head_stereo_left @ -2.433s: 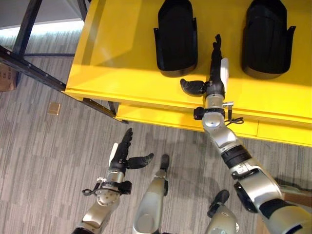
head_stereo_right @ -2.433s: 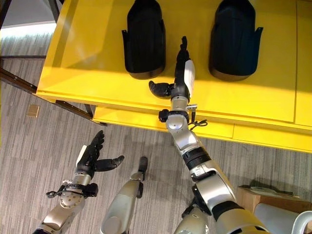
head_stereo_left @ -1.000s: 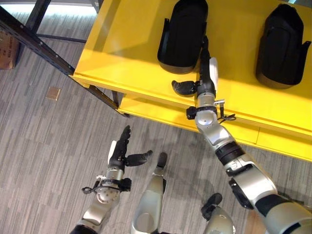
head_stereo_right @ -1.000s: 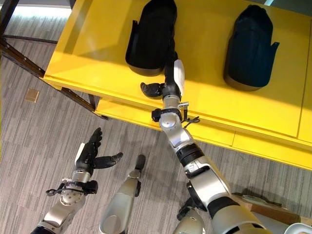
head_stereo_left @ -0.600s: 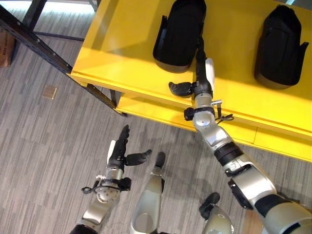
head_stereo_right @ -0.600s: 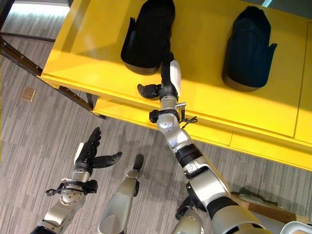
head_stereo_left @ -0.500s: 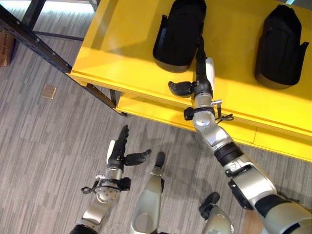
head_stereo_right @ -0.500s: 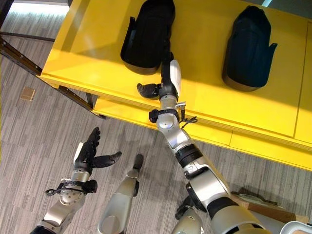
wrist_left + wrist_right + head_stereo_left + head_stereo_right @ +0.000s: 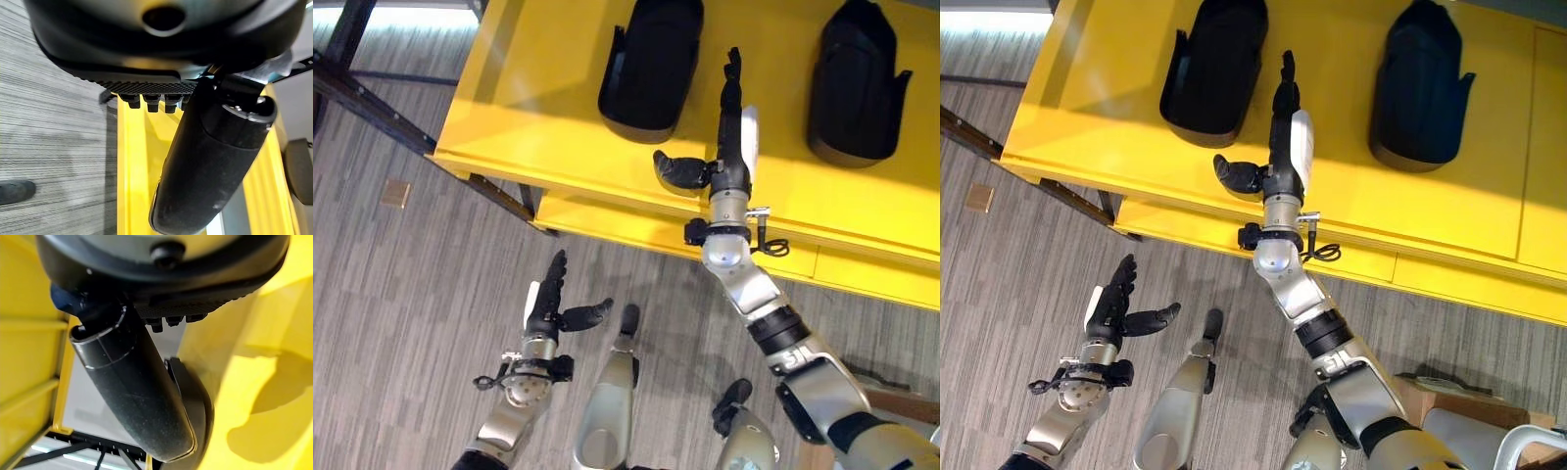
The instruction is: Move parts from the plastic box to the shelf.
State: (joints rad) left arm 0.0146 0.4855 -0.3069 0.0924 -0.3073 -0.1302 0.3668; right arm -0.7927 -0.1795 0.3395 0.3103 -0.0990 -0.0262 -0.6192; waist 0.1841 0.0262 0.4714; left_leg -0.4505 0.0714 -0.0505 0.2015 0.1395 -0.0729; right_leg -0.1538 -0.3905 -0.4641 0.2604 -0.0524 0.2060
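Yellow sheet metal forms the shelf (image 9: 558, 117), and two black moulded parts rest on its top surface. Count: one left part (image 9: 649, 64) and one right part (image 9: 858, 78), well apart, both lying flat with the rounded end toward me.

Status of task: two parts are judged to be placed. I hold nothing at this moment, so no transfer is under way.

Right hand (image 9: 729, 147): extended over the shelf in the gap between the two parts, nearer the left one. Fingers are straight and point away from me; the thumb stands out to the side. It grasps nothing, and from the head views it appears clear of both parts, though contact with the shelf surface cannot be confirmed from this angle.

Left hand (image 9: 548, 308): low, over the grey striped floor (image 9: 401, 323), in front of the shelf. Fingers are relaxed and extended, thumb spread, palm empty.

Remaining work: the plastic box is the next source of parts. Its contents cannot be judged, so the number of parts left to move is unknown. Next step is judged to be a return to the box.
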